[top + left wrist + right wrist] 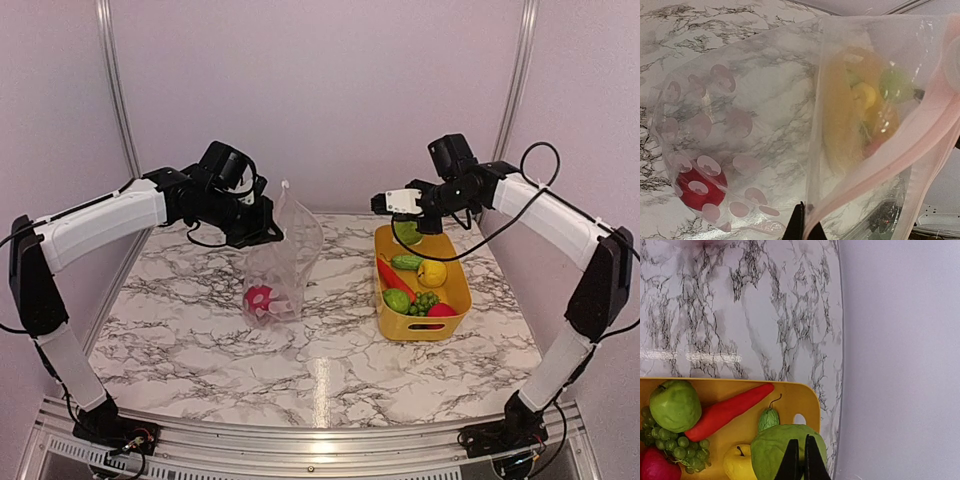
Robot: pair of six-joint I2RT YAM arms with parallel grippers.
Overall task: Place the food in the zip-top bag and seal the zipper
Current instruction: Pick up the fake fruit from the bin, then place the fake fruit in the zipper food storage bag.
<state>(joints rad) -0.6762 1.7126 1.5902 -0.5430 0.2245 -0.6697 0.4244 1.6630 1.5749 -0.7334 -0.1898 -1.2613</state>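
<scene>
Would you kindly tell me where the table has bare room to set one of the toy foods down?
Bare marble lies between the zip-top bag and the yellow basket, across the whole near strip toward the front edge, and left of the bag. Crowded: the basket is packed with food, and the right gripper hangs over its far end.

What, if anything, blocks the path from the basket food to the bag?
Nothing visible stands between the food in the yellow basket and the zip-top bag; the left end effector holds its mouth up.
</scene>
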